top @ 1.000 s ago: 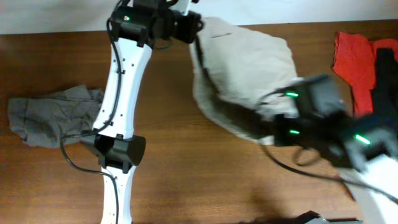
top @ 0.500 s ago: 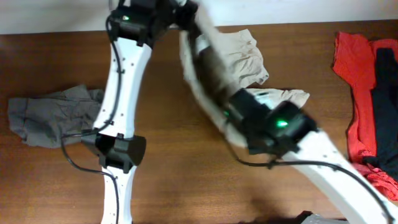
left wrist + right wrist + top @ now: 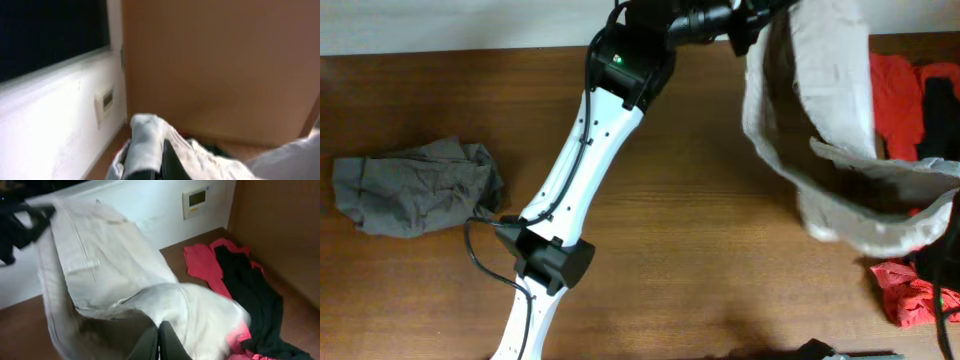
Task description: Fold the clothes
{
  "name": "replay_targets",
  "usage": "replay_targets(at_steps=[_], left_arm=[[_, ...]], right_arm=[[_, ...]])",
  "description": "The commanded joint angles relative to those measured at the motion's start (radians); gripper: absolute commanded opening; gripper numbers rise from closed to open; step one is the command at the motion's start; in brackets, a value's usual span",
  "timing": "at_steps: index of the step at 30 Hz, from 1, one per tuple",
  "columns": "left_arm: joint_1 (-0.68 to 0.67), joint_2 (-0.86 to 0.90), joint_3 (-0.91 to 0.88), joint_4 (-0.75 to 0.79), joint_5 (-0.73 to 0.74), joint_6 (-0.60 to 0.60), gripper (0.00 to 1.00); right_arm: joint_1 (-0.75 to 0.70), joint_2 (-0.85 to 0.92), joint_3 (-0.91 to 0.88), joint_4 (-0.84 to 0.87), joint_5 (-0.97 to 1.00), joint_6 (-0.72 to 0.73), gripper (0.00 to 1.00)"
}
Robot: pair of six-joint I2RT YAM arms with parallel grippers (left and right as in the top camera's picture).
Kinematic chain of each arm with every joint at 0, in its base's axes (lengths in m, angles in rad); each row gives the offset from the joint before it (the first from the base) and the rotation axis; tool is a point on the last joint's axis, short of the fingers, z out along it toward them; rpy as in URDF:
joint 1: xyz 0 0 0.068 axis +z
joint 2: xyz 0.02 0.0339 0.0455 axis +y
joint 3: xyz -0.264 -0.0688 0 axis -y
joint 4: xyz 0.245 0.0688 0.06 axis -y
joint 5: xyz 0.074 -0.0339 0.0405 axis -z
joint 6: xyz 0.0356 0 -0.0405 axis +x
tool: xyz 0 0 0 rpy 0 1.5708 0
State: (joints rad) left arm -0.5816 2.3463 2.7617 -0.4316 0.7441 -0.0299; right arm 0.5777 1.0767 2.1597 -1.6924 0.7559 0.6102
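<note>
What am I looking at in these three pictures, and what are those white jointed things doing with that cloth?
Two robot arms work at a wooden table. The white one seen from above is the left arm. One picture looks down from overhead, and the other two come from a camera on each wrist. The left tool and the right tool are both shut on the beige shorts, holding them up above the table. A gray garment, a red garment and a black garment lie on the table.
</note>
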Motion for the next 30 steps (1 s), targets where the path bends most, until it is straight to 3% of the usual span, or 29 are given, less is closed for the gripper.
replay_targets(at_steps=[1, 6, 11, 16, 20, 24, 28, 30], left_arm=[[0.064, -0.010, 0.014, -0.156, -0.148, 0.174, 0.00], [0.127, -0.009, 0.014, -0.505, -0.503, 0.352, 0.03], [0.198, -0.002, 0.005, -0.666, -0.669, 0.534, 0.13], [0.268, 0.004, -0.015, -0.665, -0.768, 0.559, 0.16], [0.333, 0.004, -0.015, -0.649, -0.764, 0.553, 0.21], [0.388, 0.004, -0.015, -0.659, -0.756, 0.467, 0.31], [0.412, 0.004, -0.015, -0.692, -0.691, 0.457, 0.43], [0.413, 0.004, -0.015, -0.714, -0.678, 0.449, 0.46]], right_arm=[[-0.003, 0.089, -0.032, -0.006, -0.055, -0.035, 0.04], [-0.003, 0.206, -0.100, -0.006, -0.246, -0.039, 0.04], [0.014, 0.411, -0.217, 0.020, -0.494, -0.039, 0.04], [0.107, 0.585, -0.300, 0.135, -0.625, -0.094, 0.04], [0.207, 0.698, -0.315, 0.188, -0.701, -0.109, 0.04], [0.320, 0.768, -0.315, 0.209, -0.701, -0.119, 0.05], [0.428, 0.784, -0.315, 0.220, -0.708, -0.204, 0.32], [0.485, 0.783, -0.315, 0.224, -0.707, -0.277, 0.39]])
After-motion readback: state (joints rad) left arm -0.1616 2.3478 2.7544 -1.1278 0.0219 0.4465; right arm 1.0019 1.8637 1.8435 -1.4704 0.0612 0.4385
